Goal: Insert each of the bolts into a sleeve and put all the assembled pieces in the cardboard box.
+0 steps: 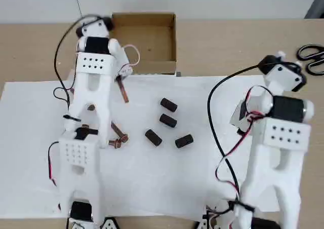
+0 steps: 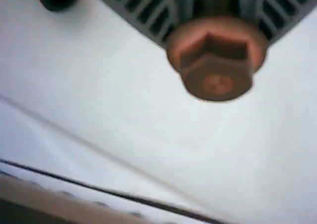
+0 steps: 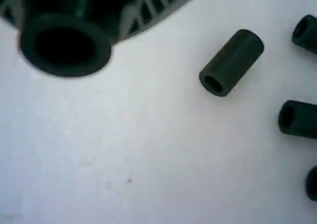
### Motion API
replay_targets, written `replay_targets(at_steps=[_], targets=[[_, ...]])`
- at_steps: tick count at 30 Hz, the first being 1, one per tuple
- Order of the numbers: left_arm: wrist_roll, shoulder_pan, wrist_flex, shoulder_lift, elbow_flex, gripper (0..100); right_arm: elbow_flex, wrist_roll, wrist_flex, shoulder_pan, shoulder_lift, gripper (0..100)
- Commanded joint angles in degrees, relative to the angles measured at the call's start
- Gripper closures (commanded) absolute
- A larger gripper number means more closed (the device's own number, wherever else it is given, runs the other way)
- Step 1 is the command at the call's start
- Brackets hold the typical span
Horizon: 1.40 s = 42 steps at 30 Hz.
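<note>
My left gripper (image 1: 121,83) hangs in front of the cardboard box (image 1: 174,41), shut on a copper bolt (image 1: 123,93) that points down over the white sheet. Its hexagonal head (image 2: 216,60) faces the left wrist camera, below the gripper (image 2: 216,6). My right gripper (image 1: 242,112) stands over the sheet's right part, shut on a black sleeve (image 3: 64,45) whose open end faces the right wrist camera. Several loose sleeves (image 1: 168,120) lie in the middle of the sheet, one of them (image 3: 232,61) nearest the right gripper (image 3: 74,8). Spare bolts (image 1: 118,138) lie by the left arm's forearm.
White paper (image 1: 152,188) covers the table's middle and front. Black scissors (image 1: 311,56) lie at the far right edge. Cables trail from both arms. The box stands open at the back, just beyond the sheet's far edge.
</note>
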Motion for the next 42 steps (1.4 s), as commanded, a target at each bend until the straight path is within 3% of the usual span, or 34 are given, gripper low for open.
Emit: replay_targets(at_steps=[1,10,17,26,36,42], targets=[[-4.2,2.6,1.8,-14.4,2.9,100,-2.8,3.1,0.9,-3.0,-6.5,99.5],[-16.4,4.3,1.7,-41.3,23.5,100,-1.8,14.0,1.2,-11.1,-20.3,99.5],[-23.5,8.4,0.1,-64.5,46.6,100,9.6,20.9,0.4,-14.3,-30.1,99.5],[-15.8,8.8,-21.6,-92.8,74.3,100,22.2,16.9,-12.5,-25.8,-37.8,99.5],[-4.8,8.4,-34.2,-118.8,99.8,99,38.4,16.5,-31.2,-41.9,-46.0,99.5],[-3.4,8.4,-36.5,-132.2,110.7,99,44.9,16.5,-38.7,-48.0,-47.7,99.6]])
